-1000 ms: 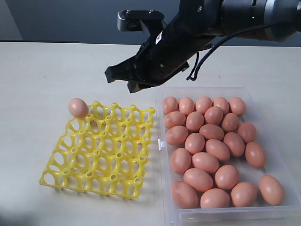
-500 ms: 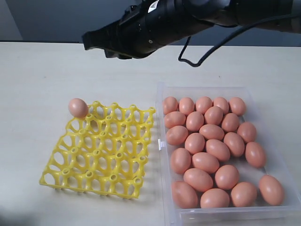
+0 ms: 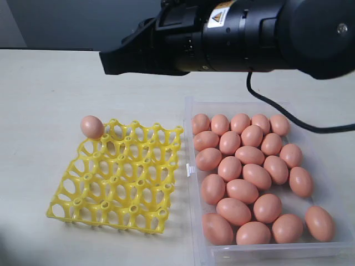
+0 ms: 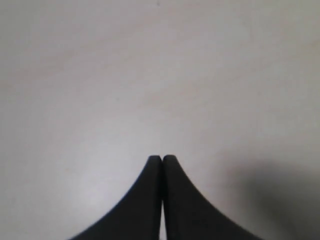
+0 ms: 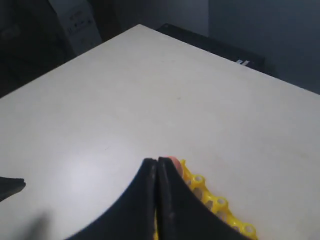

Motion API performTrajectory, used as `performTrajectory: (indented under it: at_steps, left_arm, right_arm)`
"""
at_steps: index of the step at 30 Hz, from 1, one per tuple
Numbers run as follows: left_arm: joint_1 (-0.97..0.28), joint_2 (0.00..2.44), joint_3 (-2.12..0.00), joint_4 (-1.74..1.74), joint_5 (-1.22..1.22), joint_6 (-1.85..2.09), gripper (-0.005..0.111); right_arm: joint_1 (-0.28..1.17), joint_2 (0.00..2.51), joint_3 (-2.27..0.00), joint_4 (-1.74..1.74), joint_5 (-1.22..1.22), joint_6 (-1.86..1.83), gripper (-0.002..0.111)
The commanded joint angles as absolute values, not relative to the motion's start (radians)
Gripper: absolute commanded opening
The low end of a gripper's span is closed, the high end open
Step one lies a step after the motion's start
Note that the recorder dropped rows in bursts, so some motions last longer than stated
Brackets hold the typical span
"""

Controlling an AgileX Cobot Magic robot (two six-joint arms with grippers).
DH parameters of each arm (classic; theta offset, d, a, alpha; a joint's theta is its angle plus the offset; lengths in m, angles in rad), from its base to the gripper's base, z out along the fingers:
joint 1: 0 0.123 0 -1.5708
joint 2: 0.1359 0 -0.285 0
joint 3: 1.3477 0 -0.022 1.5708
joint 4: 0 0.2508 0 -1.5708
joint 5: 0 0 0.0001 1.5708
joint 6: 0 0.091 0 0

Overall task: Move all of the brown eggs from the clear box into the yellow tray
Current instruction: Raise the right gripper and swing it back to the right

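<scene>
Pale tabletop [image 3: 44, 94] carries the yellow tray [image 3: 119, 177], with one brown egg [image 3: 91, 126] at its far left corner. The other brown eggs [image 3: 242, 190] fill the clear box [image 3: 326, 160] just beside it. Clenched and empty, the right gripper [image 5: 157, 162] hides most of that egg in its wrist view. The right arm [image 3: 249, 33] blocks the tabletop's far edge. The left gripper [image 4: 162, 159], also clenched, shows only bare tabletop.

only thing we spot is a little sticker [image 3: 219, 13] with an orange warning triangle on the black arm [image 3: 272, 36]; its print's too blurry to read
</scene>
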State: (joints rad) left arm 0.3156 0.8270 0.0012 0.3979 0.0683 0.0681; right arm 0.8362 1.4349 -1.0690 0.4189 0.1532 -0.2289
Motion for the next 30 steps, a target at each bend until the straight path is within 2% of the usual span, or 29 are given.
performTrajectory:
  at_steps: [1, 6, 10, 17, 25, 30]
  left_arm:
    - [0.296, 0.761, 0.000, 0.395, 0.049, 0.064, 0.000]
    - [0.195, 0.608, 0.000, 0.395, 0.051, 0.064, 0.000]
    - [0.106, 0.378, 0.000, 0.395, 0.051, 0.064, 0.000]
    - [0.014, 0.071, 0.000, 0.395, 0.050, 0.064, 0.000]
    - [0.006, 0.000, 0.000, 0.395, 0.052, 0.064, 0.000]
    - [0.006, 0.000, 0.000, 0.395, 0.054, 0.064, 0.000]
  right_arm:
    - [0.839, 1.423, -1.015, 0.454, 0.116, -0.208, -0.001]
    - [0.839, 1.419, -1.014, 0.368, 0.196, -0.210, -0.001]
    - [0.839, 1.362, -1.014, 0.317, 0.224, -0.210, -0.001]
    - [0.839, 1.242, -1.014, 0.326, 0.100, -0.210, -0.001]
    - [0.839, 1.138, -1.014, 0.379, 0.115, -0.205, -0.001]
    - [0.839, 1.112, -1.014, 0.485, 0.030, -0.205, -0.001]
